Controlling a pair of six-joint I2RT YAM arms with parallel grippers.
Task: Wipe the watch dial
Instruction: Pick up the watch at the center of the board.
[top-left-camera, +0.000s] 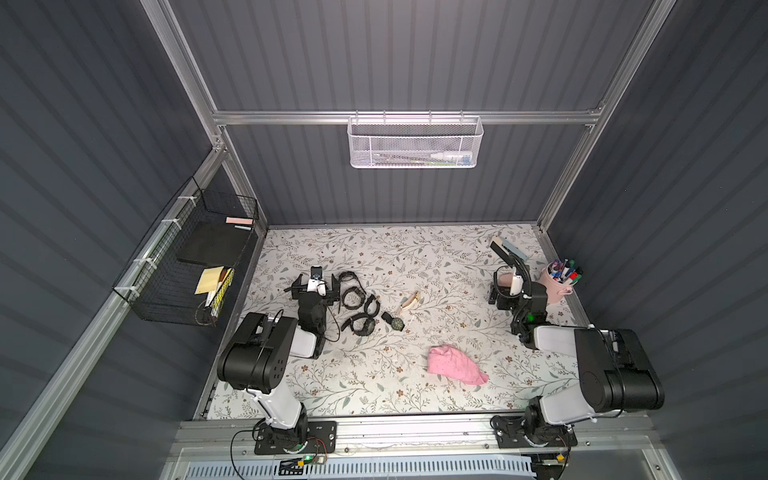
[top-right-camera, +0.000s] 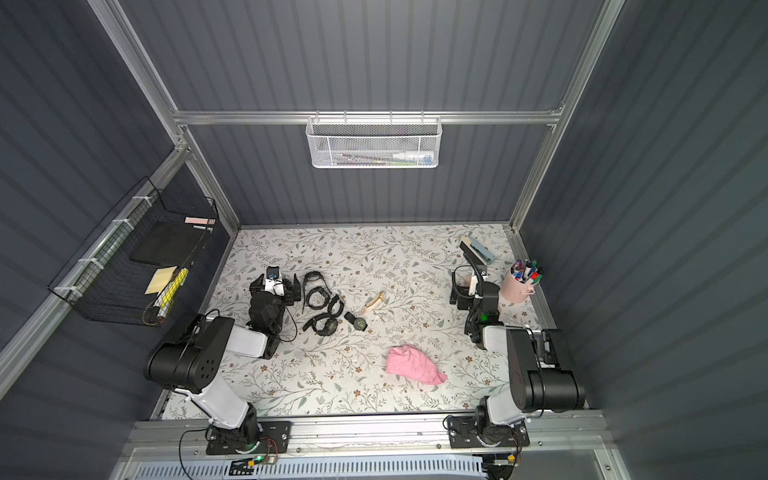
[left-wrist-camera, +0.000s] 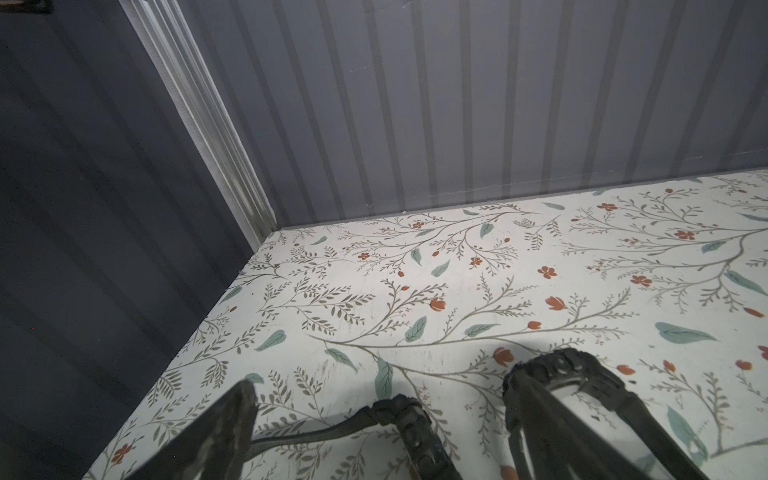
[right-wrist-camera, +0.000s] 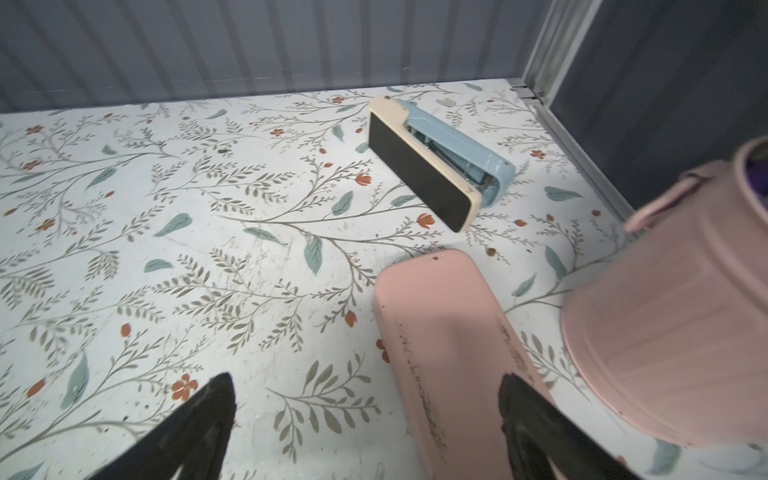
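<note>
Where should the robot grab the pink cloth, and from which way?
Pinch the puffy bunched-up hump of the pink cloth, coming straight down from above. It lies crumpled on the table, so raised folds are probably easier to catch than flat edges.

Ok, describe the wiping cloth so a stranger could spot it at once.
Start at the floral table. Toward its front, right of centre, lies a crumpled cloth. It is the only soft pink thing, lying clear of the black watches farther back.
</note>
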